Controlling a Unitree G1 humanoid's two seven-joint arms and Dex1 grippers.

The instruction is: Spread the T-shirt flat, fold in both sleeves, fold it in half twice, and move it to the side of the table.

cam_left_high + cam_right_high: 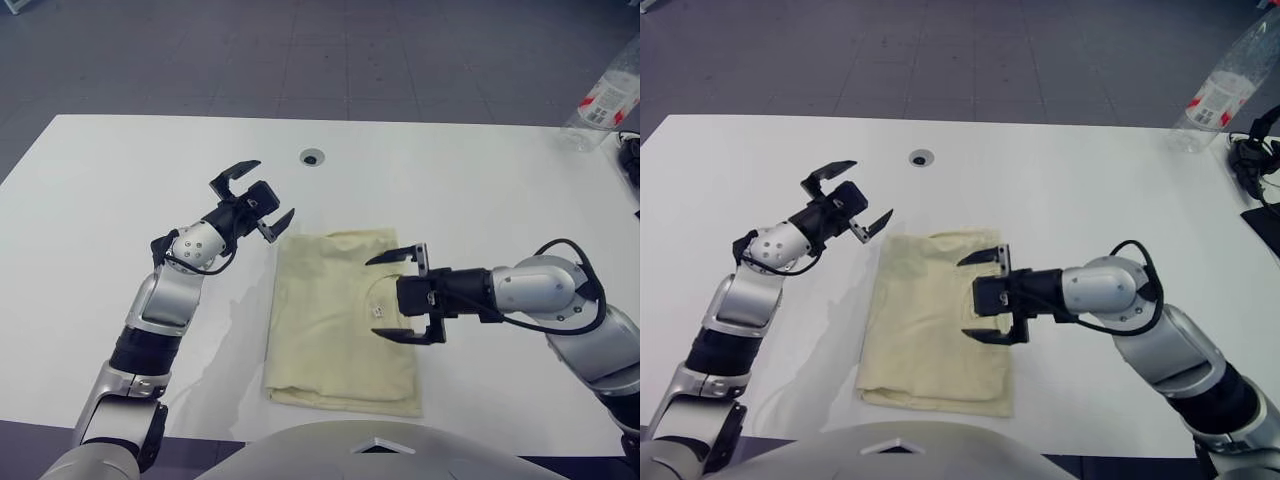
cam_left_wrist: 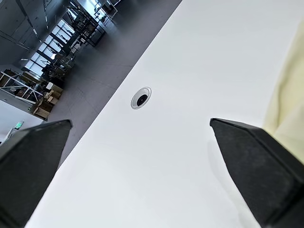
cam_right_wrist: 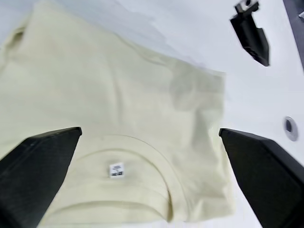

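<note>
Left eye view: T-shirt (image 1: 330, 330) lies folded into a narrow rectangle on the table (image 1: 450, 180), near the front edge, collar and tag facing up. Right gripper (image 1: 372, 297) hovers over the collar, fingers spread, holding nothing. Left gripper (image 1: 275, 187) sits raised beside the shirt's far-left corner, also spread wide. Cable hole (image 1: 312, 157) lies beyond.

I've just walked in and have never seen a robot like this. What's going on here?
A two-armed robot is folding a T-shirt on a white table. The shirt lies already folded into a neat rectangle near the table's front middle, not yet moved to the side. The right gripper hovers open over the shirt by the collar. The left gripper is open too, raised beside the shirt's far left corner. Neither holds anything.
</note>
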